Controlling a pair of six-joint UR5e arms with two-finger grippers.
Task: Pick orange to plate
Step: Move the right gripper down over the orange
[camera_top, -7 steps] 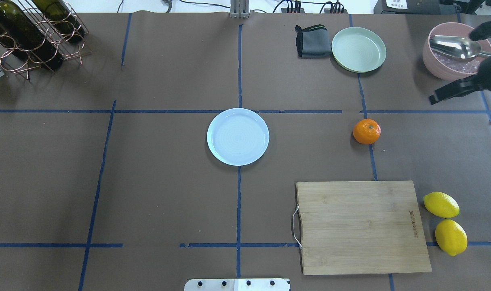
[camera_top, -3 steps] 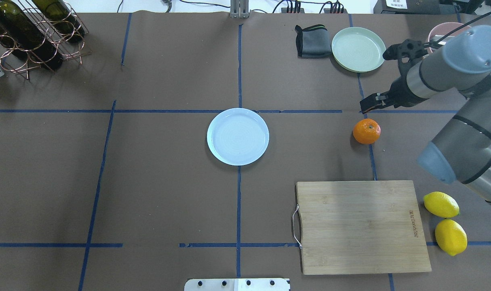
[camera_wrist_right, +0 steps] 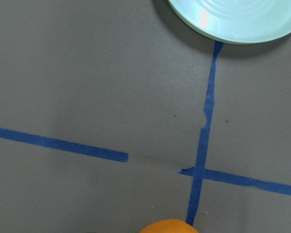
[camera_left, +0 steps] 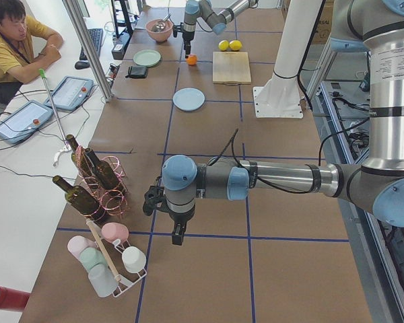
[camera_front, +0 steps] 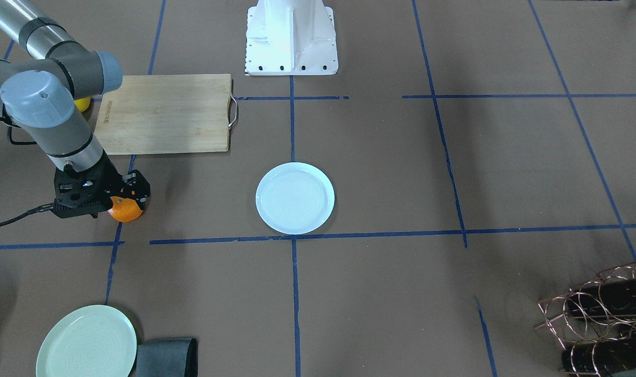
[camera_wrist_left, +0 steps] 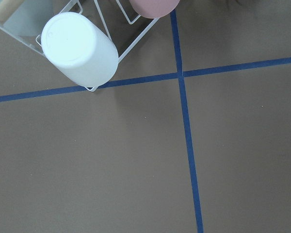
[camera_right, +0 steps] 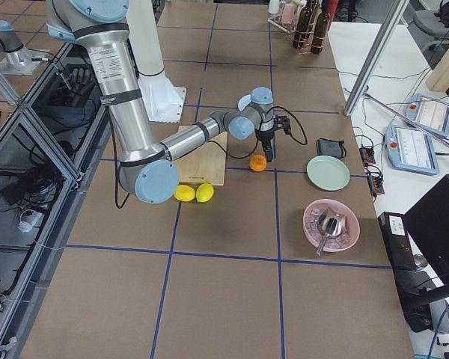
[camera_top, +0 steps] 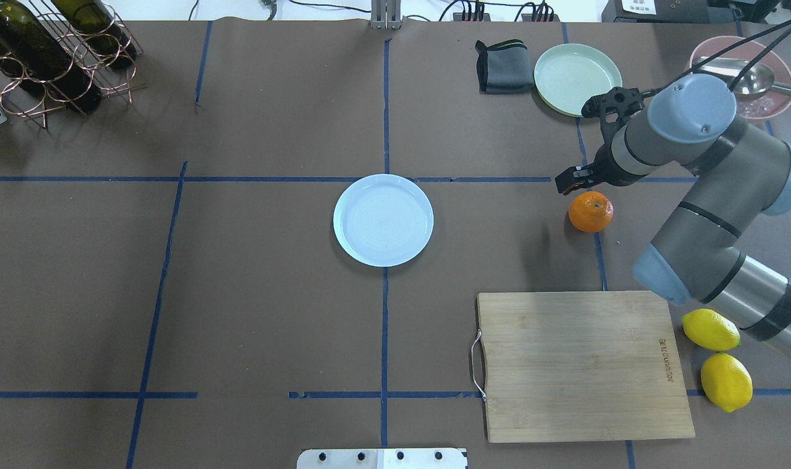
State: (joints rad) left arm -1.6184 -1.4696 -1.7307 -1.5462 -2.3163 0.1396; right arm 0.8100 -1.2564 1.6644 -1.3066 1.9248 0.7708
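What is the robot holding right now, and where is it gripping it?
Nothing, it seems: the orange lies on the table, the right gripper just over it.

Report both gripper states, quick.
Left gripper: cannot be told.
Right gripper: open or closed cannot be told; nothing held, the orange lies ungrasped close by.

Bright, even light — soft shadows, sharp focus throughout.

Table [camera_top: 271, 312] covered brown paper, blue tape grid [camera_top: 384, 326]. Aluminium post [camera_left: 87, 47] at edge. White side desk [camera_left: 27, 168] beyond, tablets [camera_left: 23, 121] on it. Even light, soft shadows.
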